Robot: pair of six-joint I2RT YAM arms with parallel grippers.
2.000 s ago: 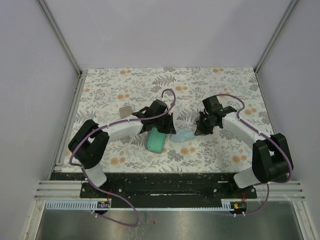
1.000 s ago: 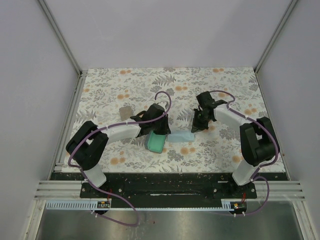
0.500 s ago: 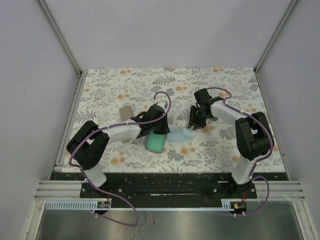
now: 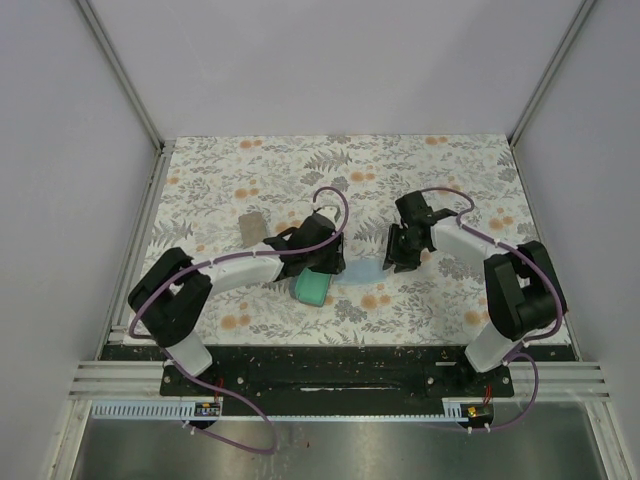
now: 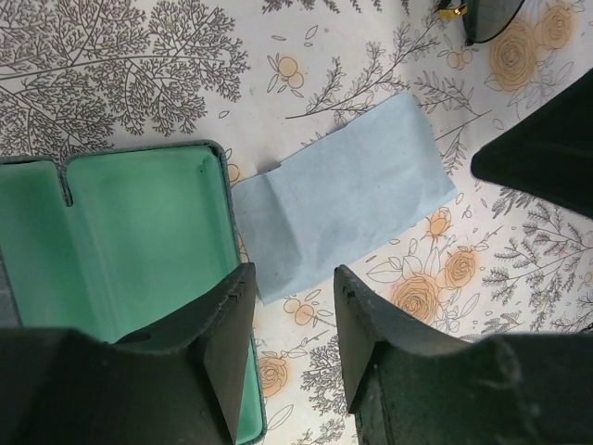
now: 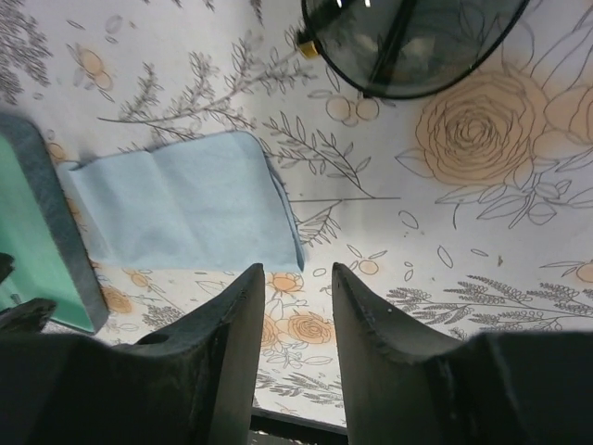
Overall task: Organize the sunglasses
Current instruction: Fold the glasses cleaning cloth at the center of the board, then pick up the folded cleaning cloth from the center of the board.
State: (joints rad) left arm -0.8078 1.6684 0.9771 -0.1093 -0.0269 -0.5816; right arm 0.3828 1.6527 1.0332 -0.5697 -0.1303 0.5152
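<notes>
Tabletop (image 4: 250,170) in floral print carries everything. An open case (image 5: 120,241) with green lining lies just beside a light-blue pouch (image 5: 352,199). The left gripper (image 5: 294,278) and right gripper (image 6: 296,273) hang over the pouch, fingers parted, grasping nothing. Thin-framed, dark-lensed sunglasses (image 6: 417,46) lie on the tabletop near the pouch's far corner.

Top external: high, behind arm bases (image 4: 195,355), looks down over whole floral table (image 4: 250,170). Left wrist, right wrist: close, facing down at tabletop. Wrist views share blue pouch (image 5: 347,190), green-lined case (image 5: 120,241), wire-frame sunglasses (image 6: 417,46). Pouch, case also in top view.
</notes>
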